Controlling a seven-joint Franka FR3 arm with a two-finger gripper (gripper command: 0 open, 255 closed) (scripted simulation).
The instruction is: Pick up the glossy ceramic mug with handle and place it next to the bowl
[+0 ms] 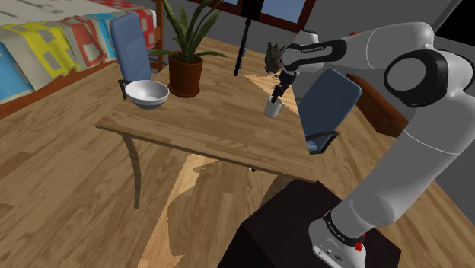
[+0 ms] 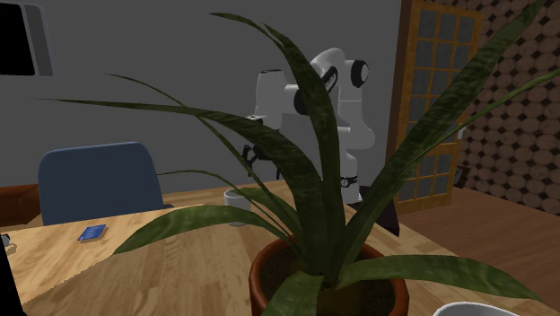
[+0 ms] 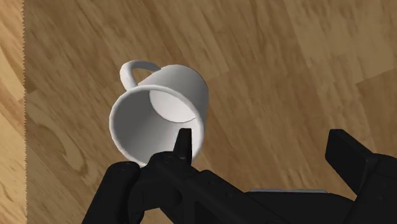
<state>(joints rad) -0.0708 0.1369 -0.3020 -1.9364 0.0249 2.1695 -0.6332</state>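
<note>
Here's the end effector (image 1: pixel 276 94), right of centre in the shoulder view, poised just above the mug (image 1: pixel 273 109). The mug is white and glossy, upright on the counter (image 1: pixel 213 133) near its right-hand edge; the bowl (image 1: pixel 147 94) sits well apart, over at the counter's left corner, with a potted plant (image 1: pixel 186 70) just to its right; a blue chair (image 1: pixel 327 105) stands just right of the mug in the frame.

Down the wrist view now: the mug (image 3: pixel 159 111) shows its open mouth, handle (image 3: pixel 135 69) on the side away from the end effector (image 3: pixel 261 145). The two fingers stand wide apart, gripping nothing; one fingertip (image 3: pixel 183 141) overlaps the mug's rim, the other hangs off to the side over bare wood; whether that first tip touches the rim, I cannot tell.

Over to the second exterior view, where the plant (image 2: pixel 314 215) looms in the foreground; behind its leaves, left of centre, the mug (image 2: pixel 237 205) peeks out on the counter (image 2: pixel 54 260), the white arm (image 2: pixel 272 94) bent over it.
</note>
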